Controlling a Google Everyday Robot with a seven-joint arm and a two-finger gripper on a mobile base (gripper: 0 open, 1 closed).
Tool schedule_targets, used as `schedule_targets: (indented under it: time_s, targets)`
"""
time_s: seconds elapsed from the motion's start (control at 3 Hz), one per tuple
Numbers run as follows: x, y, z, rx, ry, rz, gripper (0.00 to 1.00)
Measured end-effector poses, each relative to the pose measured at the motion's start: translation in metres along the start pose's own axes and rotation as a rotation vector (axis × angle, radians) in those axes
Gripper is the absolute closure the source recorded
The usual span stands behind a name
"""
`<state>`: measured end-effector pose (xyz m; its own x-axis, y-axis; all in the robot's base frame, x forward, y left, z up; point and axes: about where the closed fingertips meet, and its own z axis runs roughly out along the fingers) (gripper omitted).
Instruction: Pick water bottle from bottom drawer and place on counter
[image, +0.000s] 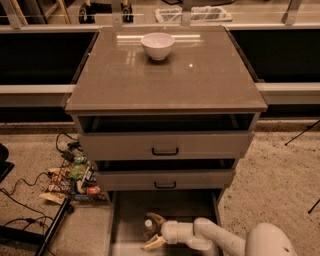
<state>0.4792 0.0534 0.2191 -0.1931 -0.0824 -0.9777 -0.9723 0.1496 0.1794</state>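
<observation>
- Grey-brown bottom drawer stands pulled out towards you at floor level, and the water bottle stands upright in its front left part, white cap up.
- Your gripper is low inside that drawer, reaching in from the right. Its fingers are spread wide, one behind the bottle and one in front, so the bottle sits between them. You cannot tell from this view whether either finger touches it.
- Directly above the gripper, the middle drawer and the top drawer both jut out a little, overhanging the back of the bottom drawer.
- On the counter, a white bowl sits near the far edge.
- Left of the cabinet, snack packets and black cables lie on the floor.
</observation>
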Motion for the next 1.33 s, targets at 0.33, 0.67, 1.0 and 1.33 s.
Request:
schedule_targets:
  time_s: [0.33, 0.67, 1.0, 1.33]
  targets:
    - [0.003, 0.006, 0.016, -0.019, -0.033, 0.011, 0.41]
    - [0.009, 0.008, 0.019, -0.006, -0.077, 0.062, 0.65]
    - [-0.005, -0.002, 0.003, 0.053, -0.092, 0.128, 0.88]
    - [-0.071, -0.023, -0.023, 0.148, -0.044, 0.158, 1.0]
